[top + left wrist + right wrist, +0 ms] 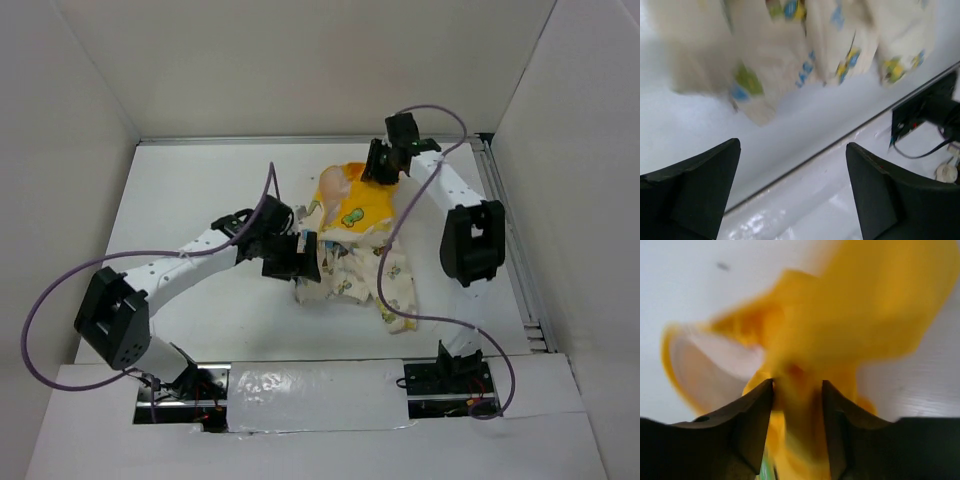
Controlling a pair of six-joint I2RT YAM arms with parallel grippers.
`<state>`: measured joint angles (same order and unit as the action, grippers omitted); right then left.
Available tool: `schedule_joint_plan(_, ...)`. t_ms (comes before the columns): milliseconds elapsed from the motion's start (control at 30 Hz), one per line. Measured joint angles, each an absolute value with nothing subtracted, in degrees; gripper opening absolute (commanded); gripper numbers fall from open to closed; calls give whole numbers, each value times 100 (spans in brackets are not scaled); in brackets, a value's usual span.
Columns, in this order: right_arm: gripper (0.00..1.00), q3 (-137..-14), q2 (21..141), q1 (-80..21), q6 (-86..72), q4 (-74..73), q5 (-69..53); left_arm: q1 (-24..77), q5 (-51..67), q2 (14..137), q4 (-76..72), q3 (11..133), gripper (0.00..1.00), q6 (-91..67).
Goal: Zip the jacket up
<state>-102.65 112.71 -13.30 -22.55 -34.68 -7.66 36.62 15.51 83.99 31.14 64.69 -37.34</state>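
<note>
The jacket (pixel 345 265) was seen crumpled, cream-printed, yellow-hooded. The left gripper (pixel 792 145) was spread empty; the right gripper's (pixel 797 383) hold couldn't be judged.

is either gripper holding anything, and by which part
Left gripper open, empty. Right gripper has the jacket's yellow hood between its fingers; a firm grip cannot be told.

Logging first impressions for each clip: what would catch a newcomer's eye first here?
The jacket, cream with cartoon prints, lies crumpled in the middle of the table, its yellow hood toward the far side. The right hand has yellow fabric bunched between its fingers, though blur hides whether it grips. The left hand is wide open and empty at the jacket's left edge.
</note>
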Motion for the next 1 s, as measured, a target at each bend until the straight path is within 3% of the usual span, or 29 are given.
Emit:
schedule_joint_plan(33,69,-10276,11583,-1258,-2231,-3487,-749,3704,1601,8501,3253,6423,99,-3745)
schedule_joint_plan(67,99,-10239,11793,-1188,-2206,-3570,-731,3730,1673,8532,3385,6381,99,-3750)
schedule_joint_plan(167,100,-9872,11566,-1044,-2158,-3607,-672,3712,1813,8366,3551,6359,99,-3750)
schedule_joint_plan(333,100,-8724,9502,-1160,-2292,-3385,-311,3382,1796,7771,3568,6233,99,-3789)
schedule_joint_plan(533,100,-7076,7465,-2355,-2915,-3247,-40,2493,1782,7520,3594,6147,99,-3955)
schedule_joint_plan(733,100,-6541,8171,-3809,-3472,-3367,36,1500,1780,8095,3245,6152,99,-3931)
schedule_joint_plan(1000,95,-6912,9531,-4818,-4091,-3533,486,1538,2453,9013,2451,6193,99,-3607)
